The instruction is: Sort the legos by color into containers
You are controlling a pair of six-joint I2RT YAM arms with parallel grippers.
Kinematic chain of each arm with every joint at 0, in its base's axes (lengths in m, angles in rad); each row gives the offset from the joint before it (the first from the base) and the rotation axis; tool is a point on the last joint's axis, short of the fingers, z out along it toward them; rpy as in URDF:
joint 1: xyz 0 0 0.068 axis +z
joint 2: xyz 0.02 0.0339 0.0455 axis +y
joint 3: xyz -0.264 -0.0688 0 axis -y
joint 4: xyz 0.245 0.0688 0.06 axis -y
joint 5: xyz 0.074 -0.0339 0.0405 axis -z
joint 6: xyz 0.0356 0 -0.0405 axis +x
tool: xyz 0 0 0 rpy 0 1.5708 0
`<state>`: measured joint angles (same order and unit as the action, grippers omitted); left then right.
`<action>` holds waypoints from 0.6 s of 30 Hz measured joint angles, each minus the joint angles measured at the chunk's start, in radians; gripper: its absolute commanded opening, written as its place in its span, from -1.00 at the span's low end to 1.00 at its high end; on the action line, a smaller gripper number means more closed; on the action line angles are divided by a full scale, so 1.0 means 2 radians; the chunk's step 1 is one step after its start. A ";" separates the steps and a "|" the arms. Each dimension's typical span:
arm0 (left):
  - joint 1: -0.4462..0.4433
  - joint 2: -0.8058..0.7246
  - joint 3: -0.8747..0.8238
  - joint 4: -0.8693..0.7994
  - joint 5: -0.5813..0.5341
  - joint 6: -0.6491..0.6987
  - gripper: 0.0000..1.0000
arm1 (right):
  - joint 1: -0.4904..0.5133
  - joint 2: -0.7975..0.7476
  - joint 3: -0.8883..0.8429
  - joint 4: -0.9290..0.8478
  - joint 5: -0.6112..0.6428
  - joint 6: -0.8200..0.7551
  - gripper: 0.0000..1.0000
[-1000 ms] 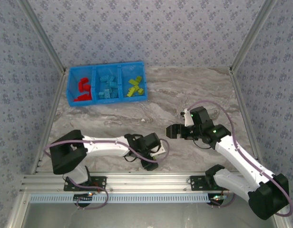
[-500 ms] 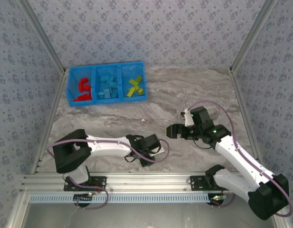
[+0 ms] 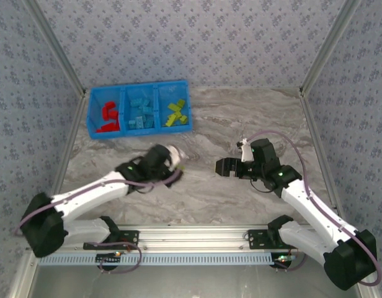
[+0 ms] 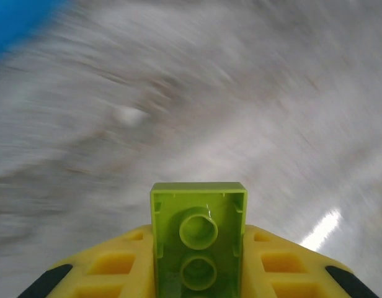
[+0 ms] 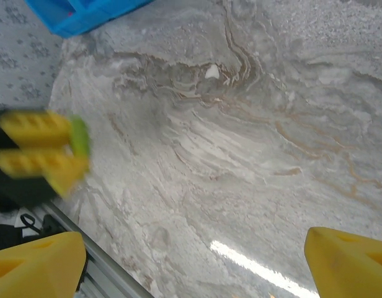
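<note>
My left gripper is shut on a lime green lego, which stands between the yellow fingers with its hollow underside toward the camera. From above, that gripper hovers, blurred, mid-table a little below the blue bin. The bin's containers hold red legos on the left, light blue legos in the middle and lime green legos on the right. My right gripper stands open and holds nothing, just right of the left one. In the right wrist view the green lego shows at the left.
The table is grey marbled stone, walled by patterned panels at the back and sides. A metal rail runs along the near edge. A corner of the blue bin shows at the top left of the right wrist view.
The left arm has shut on the green lego near the front rail and swung up and left toward the bin with it. The right gripper has crept slightly left, still open.
</note>
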<state>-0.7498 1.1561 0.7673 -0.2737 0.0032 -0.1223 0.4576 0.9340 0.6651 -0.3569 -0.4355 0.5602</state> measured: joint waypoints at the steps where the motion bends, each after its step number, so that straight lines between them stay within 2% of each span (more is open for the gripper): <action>1: 0.037 -0.012 0.002 0.006 -0.002 -0.006 -0.48 | 0.000 0.000 -0.002 0.013 0.000 0.005 0.87; 4: 0.154 -0.023 0.018 0.018 -0.005 -0.030 -0.49 | 0.003 0.005 -0.004 0.070 -0.005 0.020 0.88; 10: 0.329 0.031 0.074 0.029 -0.002 -0.096 -0.48 | 0.052 0.075 0.038 0.159 -0.008 0.021 0.90; 13: 0.386 0.075 0.100 0.043 0.002 -0.121 -0.48 | 0.073 0.111 0.068 0.181 -0.009 0.014 0.90; 18: 0.416 0.187 0.184 0.048 0.002 -0.135 -0.45 | 0.084 0.140 0.082 0.193 -0.009 0.011 0.89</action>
<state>0.0826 1.5307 1.1355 -0.1783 0.0078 -0.3927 0.6258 1.2140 0.8295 0.0296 -0.4538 0.5823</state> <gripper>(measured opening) 0.292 0.949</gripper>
